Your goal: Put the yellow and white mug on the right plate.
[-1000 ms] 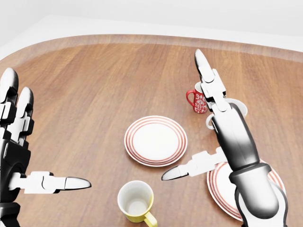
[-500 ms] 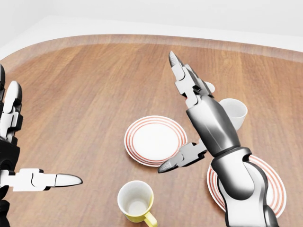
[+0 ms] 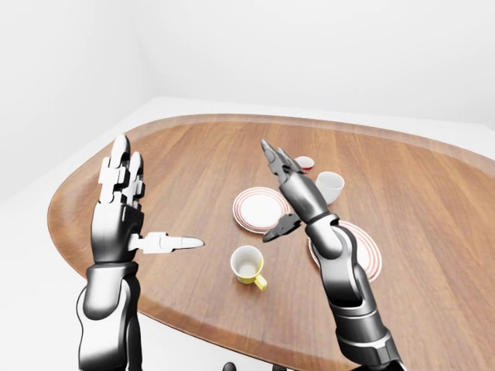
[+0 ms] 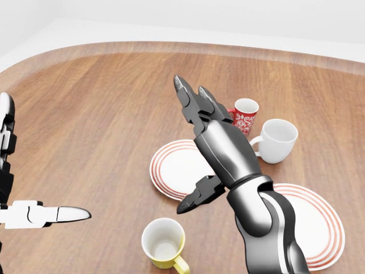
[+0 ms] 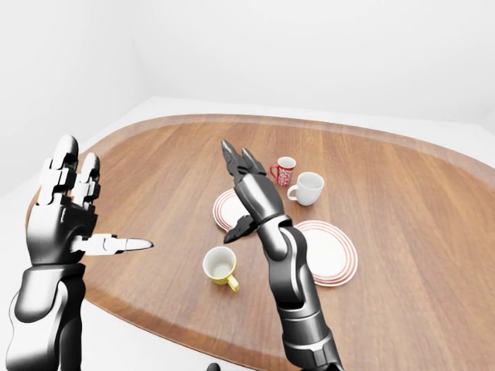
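The left hand is raised with fingers spread, holding nothing. The mug stands upright on the worktop, below the left plate. The right hand, fingers spread and empty, is best lowered over the mug's rim before transfer to the right plate.

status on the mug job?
Both hands open, holding nothing: left hand, right hand. Yellow and white mug upright on table, ungrasped. Right plate bare; right forearm overlaps its edge.

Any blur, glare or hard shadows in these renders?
Head view: sharp, no glare; the yellow and white mug casts only a faint shadow on the wooden table. Right-eye view: equally crisp, evenly lit; the raised right hand looks dark, shaded.
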